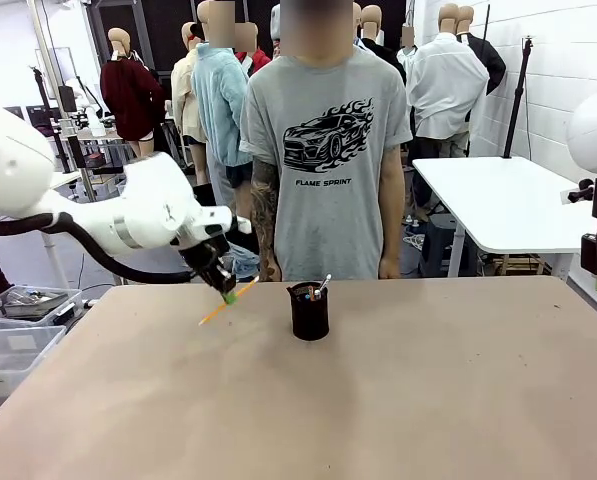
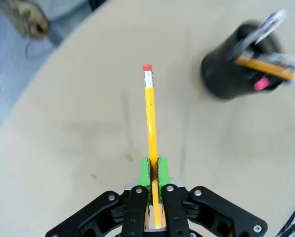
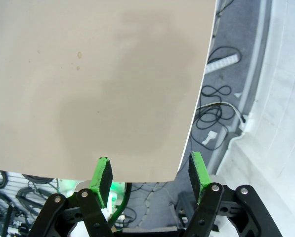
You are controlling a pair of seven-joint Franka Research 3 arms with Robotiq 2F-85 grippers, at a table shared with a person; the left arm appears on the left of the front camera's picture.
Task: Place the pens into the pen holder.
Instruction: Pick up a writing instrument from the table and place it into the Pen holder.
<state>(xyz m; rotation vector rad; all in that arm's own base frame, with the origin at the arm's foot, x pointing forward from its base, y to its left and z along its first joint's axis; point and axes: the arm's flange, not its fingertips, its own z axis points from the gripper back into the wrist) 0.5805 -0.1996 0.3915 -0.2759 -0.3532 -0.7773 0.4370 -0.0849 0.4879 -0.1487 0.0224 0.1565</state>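
Yellow pencil (image 2: 149,116) (slim, red-tipped) pinched between green fingers (image 2: 145,174).

White arms (image 1: 128,215) — black fingers (image 2: 137,207), green pads (image 2: 145,174), silver screws.

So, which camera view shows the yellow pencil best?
The left wrist view: the yellow pencil runs full length, red eraser up, clamped in the left hand. The front view shows it small and slanted. The right wrist view looks at bare table.

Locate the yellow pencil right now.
In the front view the yellow pencil is clamped in the left gripper, tilted above the table, left of the pen holder. The left wrist view shows its eraser end pointing away from the gripper.
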